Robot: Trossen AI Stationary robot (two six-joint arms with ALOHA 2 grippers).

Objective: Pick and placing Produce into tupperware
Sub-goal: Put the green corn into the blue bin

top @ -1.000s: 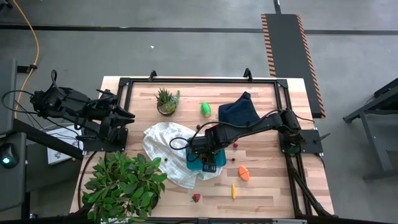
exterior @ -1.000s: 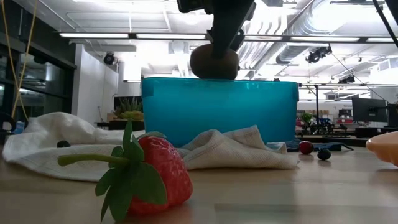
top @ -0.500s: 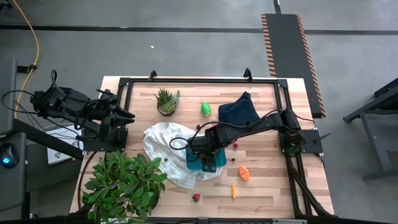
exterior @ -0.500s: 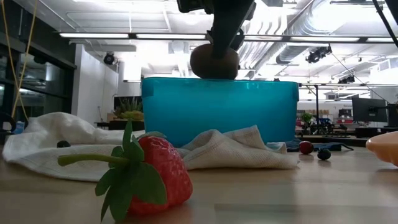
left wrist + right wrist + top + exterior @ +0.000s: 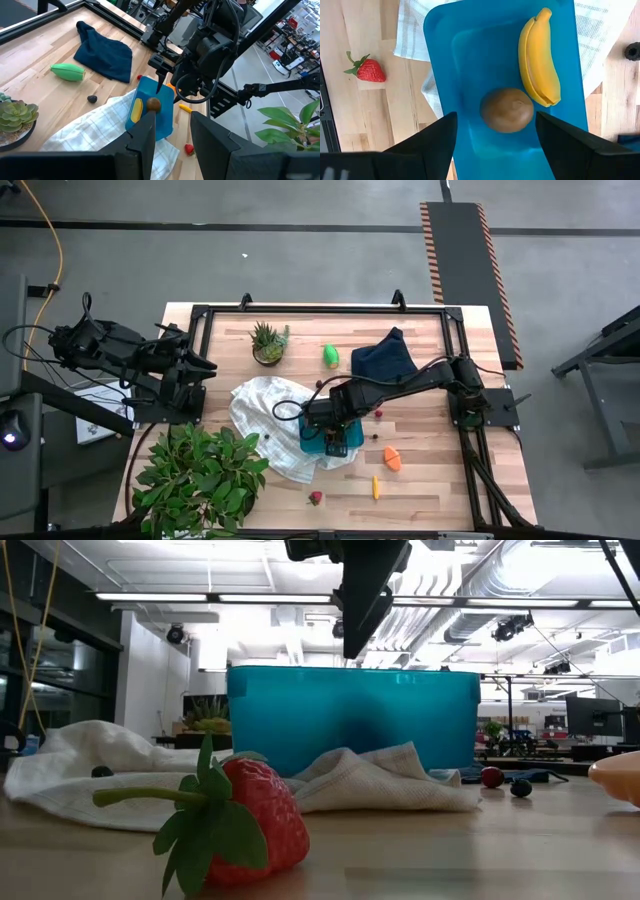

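Note:
The teal tupperware (image 5: 322, 444) sits open on a white checked cloth (image 5: 262, 412) at mid-table. Inside it lie the yellow banana (image 5: 540, 60) and the brown round fruit (image 5: 507, 110), side by side on the floor of the box. My right gripper (image 5: 335, 432) hangs open above the box, its fingers standing to either side of the brown fruit and well clear of it. My left gripper (image 5: 205, 367) waits open at the table's left edge. On the bare table lie the strawberry (image 5: 316, 498), the carrot (image 5: 376, 486), the orange wedge (image 5: 392, 458) and the green fruit (image 5: 330, 356).
A navy cloth (image 5: 385, 358) lies toward the far right. A potted succulent (image 5: 267, 342) stands at the far side and a leafy plant (image 5: 200, 470) at the near left corner. Small berries (image 5: 491, 777) sit right of the box.
My right gripper has let go of the brown round fruit, which it held just above the box's rim. The fruit has fallen into the tupperware and now lies beside the banana. The gripper has stayed over the box.

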